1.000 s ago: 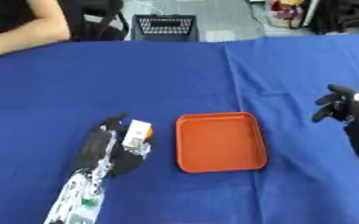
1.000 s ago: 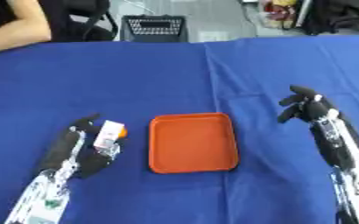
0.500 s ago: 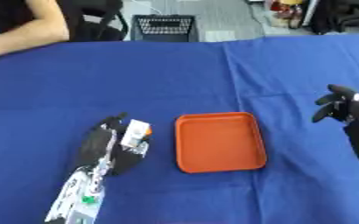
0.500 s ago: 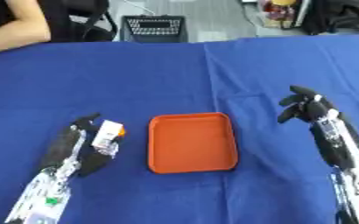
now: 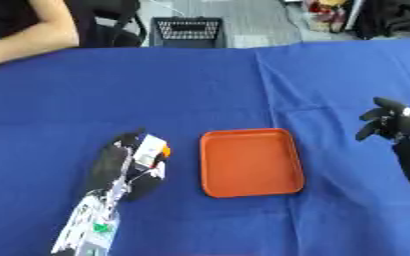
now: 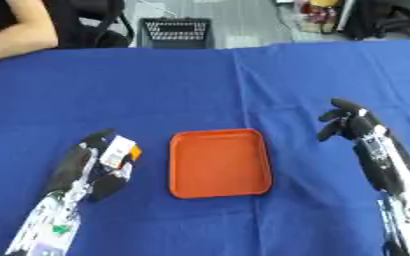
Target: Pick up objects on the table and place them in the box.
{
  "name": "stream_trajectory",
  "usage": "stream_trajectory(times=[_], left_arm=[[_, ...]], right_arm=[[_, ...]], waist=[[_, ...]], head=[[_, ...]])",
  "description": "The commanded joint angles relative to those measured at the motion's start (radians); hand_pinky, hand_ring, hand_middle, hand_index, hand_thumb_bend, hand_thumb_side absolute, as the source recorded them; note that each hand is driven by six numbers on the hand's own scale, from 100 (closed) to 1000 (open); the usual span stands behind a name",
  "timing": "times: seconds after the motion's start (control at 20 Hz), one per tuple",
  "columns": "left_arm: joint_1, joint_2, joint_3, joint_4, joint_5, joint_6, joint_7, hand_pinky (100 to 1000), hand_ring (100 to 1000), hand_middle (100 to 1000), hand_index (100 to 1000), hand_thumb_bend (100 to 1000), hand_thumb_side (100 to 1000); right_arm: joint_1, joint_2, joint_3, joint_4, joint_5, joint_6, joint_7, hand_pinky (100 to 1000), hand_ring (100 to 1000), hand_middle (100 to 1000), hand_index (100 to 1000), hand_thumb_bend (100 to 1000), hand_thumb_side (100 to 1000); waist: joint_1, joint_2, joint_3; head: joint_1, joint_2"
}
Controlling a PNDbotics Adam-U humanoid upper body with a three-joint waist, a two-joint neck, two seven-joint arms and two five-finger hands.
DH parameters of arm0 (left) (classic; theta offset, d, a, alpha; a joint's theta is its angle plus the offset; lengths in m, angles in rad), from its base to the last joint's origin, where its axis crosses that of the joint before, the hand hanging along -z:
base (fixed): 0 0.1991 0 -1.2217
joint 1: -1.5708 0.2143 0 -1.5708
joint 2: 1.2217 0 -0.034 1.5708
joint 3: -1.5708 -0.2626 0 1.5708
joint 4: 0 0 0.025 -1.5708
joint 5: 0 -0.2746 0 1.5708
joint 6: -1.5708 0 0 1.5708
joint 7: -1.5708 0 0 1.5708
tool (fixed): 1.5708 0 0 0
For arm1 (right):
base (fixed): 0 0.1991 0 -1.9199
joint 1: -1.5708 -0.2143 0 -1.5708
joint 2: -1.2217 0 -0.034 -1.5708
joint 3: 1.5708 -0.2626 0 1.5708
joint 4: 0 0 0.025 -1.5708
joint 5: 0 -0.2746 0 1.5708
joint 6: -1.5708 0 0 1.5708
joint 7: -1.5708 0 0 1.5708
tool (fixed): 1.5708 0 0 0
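**Left hand has the pack, box still empty**

Blue table (image 5: pixel 200 90) fills the frame. Orange box (image 5: pixel 249 162) sits centre, nothing in it. Left hand (image 5: pixel 125 167), lower left, fingers curled round a small white-and-orange pack (image 5: pixel 149 148), just beside box's left edge. Vs 1 s ago: pack has tilted, so grasp isn't settled yet; carry into box is next. Right hand (image 6: pixel 350 126), mid right, fingers bent, holding nothing

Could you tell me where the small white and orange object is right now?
The small white and orange object is held in the left hand, on the left of the left eye view, just left of the orange box on the blue table.
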Motion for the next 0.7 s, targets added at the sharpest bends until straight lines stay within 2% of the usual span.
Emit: stream_trajectory(times=[0.05,0.35,0.6,0.65,0.7], left_arm=[[-0.011,0.008,0.006,-0.012,-0.007,0.008,0.003,1000,1000,601,1000,197,449],[-0.013,0.009,0.006,-0.029,-0.009,0.009,0.009,1000,1000,599,1000,175,429],[-0.047,0.029,-0.001,-0.117,0.022,0.007,0.010,1000,1000,598,1000,164,375],[-0.054,0.033,-0.003,-0.133,0.032,0.008,0.006,1000,1000,601,1000,116,590],[-0.065,0.038,-0.007,-0.148,0.042,0.007,0.002,1000,1000,599,1000,167,359]], right_arm=[[0.000,-0.012,-0.004,-0.012,0.001,0.000,0.002,542,543,651,884,100,911],[0.000,-0.012,-0.005,-0.012,0.001,-0.001,0.002,542,543,651,884,100,910],[0.001,-0.012,-0.005,-0.011,0.001,-0.001,0.003,542,543,651,884,100,910],[0.001,-0.012,-0.005,-0.011,0.001,-0.001,0.003,542,543,651,884,100,909],[0.001,-0.012,-0.005,-0.011,0.001,-0.001,0.003,542,543,651,884,100,910]], waist=[[0.000,-0.014,-0.001],[0.000,-0.014,-0.001],[0.000,-0.015,-0.001],[0.000,-0.015,-0.001],[0.000,-0.016,-0.002]], head=[[-0.002,-0.004],[-0.003,-0.005],[-0.003,-0.003],[-0.003,-0.004],[-0.003,-0.003]])
